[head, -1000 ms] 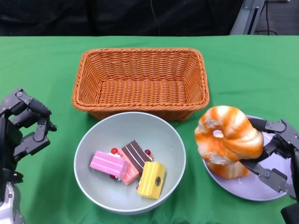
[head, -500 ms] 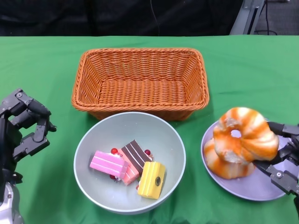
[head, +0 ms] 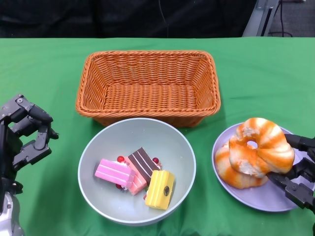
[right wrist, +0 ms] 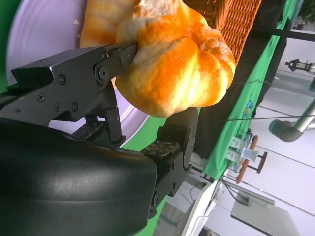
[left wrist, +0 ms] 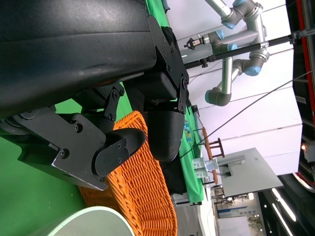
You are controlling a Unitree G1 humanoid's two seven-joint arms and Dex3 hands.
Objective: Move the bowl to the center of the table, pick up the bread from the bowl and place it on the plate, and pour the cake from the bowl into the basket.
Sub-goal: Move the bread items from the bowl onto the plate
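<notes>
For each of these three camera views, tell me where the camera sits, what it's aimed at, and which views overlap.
Head view: high on the robot, looking down at the green table, orange wicker basket, grey bowl and lilac plate; both black hands show, left hand, right hand.
Right wrist view: behind the right hand, aimed at the orange-and-white bread ring it grips over the plate.
Left wrist view: behind the left hand, facing the basket.
Shared: bread and basket appear in head and right wrist views.
</notes>
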